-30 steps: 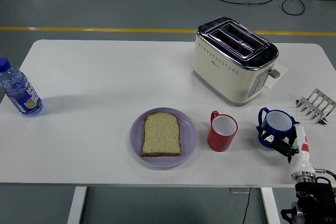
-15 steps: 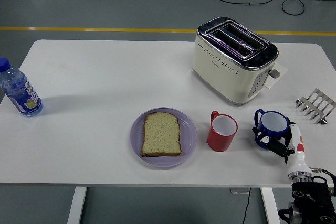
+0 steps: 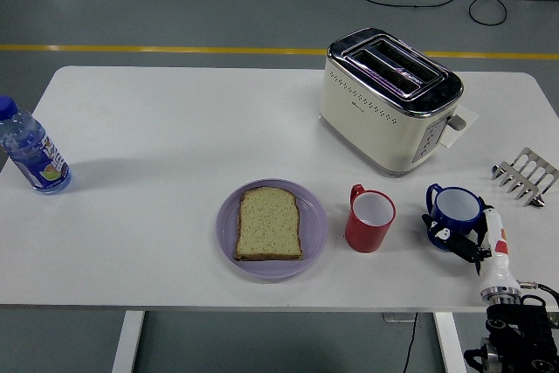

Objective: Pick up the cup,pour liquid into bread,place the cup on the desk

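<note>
A blue cup (image 3: 456, 206) with a white inside stands on the white table at the front right. My right hand (image 3: 460, 241) comes up from the lower right corner, and its black fingers are curled around the cup's lower part. To the left of it stands a red cup (image 3: 370, 218), upright and apart from the hand. A slice of bread (image 3: 269, 224) lies flat on a purple plate (image 3: 226, 233) left of the red cup. The left arm does not show.
A cream toaster (image 3: 390, 98) stands behind the cups at the back right. A small metal rack (image 3: 526, 177) lies at the right edge. A blue water bottle (image 3: 31, 151) stands at the far left edge. A person's feet show at the top.
The blue cup and my right hand shifted together, a little to the left and toward me, then slightly back right. Nothing else moved.
</note>
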Robot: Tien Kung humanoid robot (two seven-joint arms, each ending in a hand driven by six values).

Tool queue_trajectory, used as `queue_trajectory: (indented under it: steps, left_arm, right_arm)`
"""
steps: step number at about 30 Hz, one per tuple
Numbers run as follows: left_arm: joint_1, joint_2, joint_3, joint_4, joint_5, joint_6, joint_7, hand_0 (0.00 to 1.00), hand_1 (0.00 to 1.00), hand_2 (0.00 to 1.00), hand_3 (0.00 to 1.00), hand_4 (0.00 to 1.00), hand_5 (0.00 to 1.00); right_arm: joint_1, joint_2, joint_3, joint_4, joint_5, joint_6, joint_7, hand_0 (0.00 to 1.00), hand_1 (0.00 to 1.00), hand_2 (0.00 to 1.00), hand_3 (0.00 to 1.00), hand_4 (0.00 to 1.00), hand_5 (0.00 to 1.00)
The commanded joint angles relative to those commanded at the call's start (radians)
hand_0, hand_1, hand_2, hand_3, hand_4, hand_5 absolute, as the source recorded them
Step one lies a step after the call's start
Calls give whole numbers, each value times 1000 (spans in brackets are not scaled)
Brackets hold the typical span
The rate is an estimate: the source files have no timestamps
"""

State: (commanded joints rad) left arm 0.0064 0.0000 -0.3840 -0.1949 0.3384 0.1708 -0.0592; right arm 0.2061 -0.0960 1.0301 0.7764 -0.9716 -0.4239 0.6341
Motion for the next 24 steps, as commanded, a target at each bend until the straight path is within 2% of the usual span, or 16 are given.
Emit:
queue_trajectory:
  steps: [4,5,11,12,17,18,23,24]
  left_arm:
    - [-1,0,-1,0,0,0,0,647,644,642,532,298,766]
    - [-2,0,-1,0,1,0,0,648,644,642,532,298,765]
    - [-1,0,-2,0,0,0,0,648,644,642,532,298,765]
    - [-1,0,-1,0,0,0,0,647,644,642,531,298,766]
    - [2,0,5,1,-2,0,0,647,644,642,531,298,766]
    - [2,0,6,1,-3,0,0,647,644,642,531,299,767]
    - [4,0,11,2,-4,0,0,647,644,642,531,299,767]
    - [5,0,12,2,-4,0,1,647,644,643,532,298,765]
  right_arm:
    - [1,1,0,-1,-16,-2,-9,499,388,538,567,863,103]
    - [2,1,1,-1,-26,-8,-14,529,429,574,654,884,107]
    - [-2,0,13,0,-42,-25,-15,529,429,574,654,884,107]
    - [-3,0,14,0,-43,-25,-15,569,467,633,748,905,115]
    - [-8,0,16,4,-50,-25,-12,569,467,633,748,905,115]
    - [-9,0,17,6,-52,-25,-11,638,509,698,852,921,117]
    - [-15,-2,23,9,-54,-22,-8,638,509,698,852,921,117]
    - [-16,-2,24,9,-54,-22,-7,688,548,751,902,939,122]
